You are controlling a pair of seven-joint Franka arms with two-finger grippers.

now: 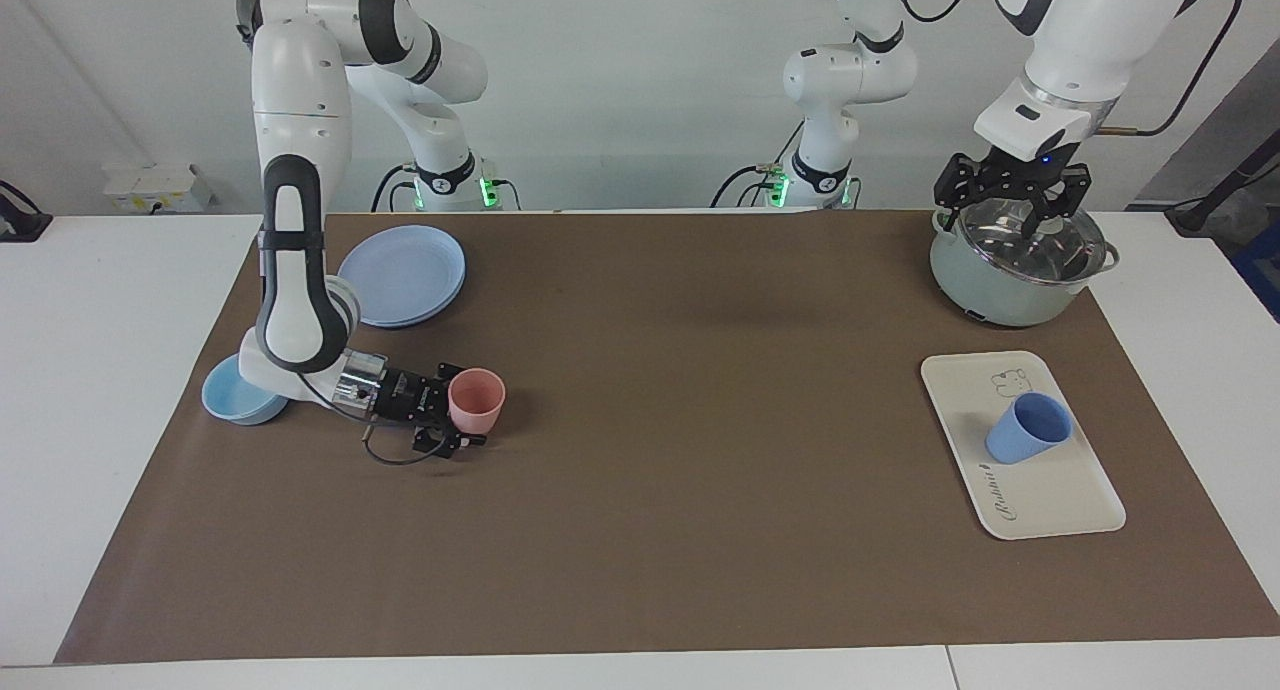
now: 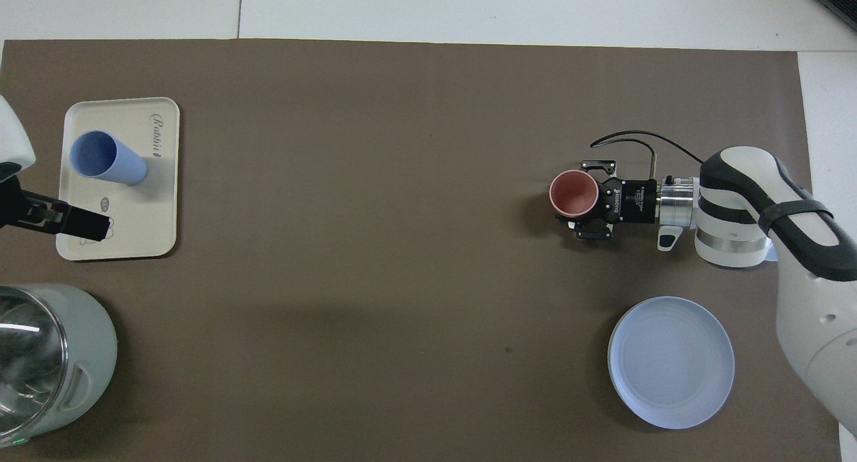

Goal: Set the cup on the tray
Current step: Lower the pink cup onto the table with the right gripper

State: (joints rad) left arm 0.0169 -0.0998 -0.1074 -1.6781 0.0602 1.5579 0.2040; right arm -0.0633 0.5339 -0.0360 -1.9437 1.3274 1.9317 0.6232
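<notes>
Jaws of the right gripper [image 1: 462,410] stand spread around the pink cup [image 1: 476,399] on the bench [image 1: 640,530], low and level. Spread and empty, the left gripper [image 1: 1012,206] hangs near the tray. Upright on the tray [image 1: 1060,490] stands the blue cup [image 1: 1028,428].

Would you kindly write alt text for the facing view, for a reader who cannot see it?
A blue cup stands on a cream tray at the left arm's end of a brown mat. At the right arm's end, the right gripper lies low around a pink cup, beside a light-blue bowl and blue plates. The left gripper hangs in front of a lidded pot.
</notes>
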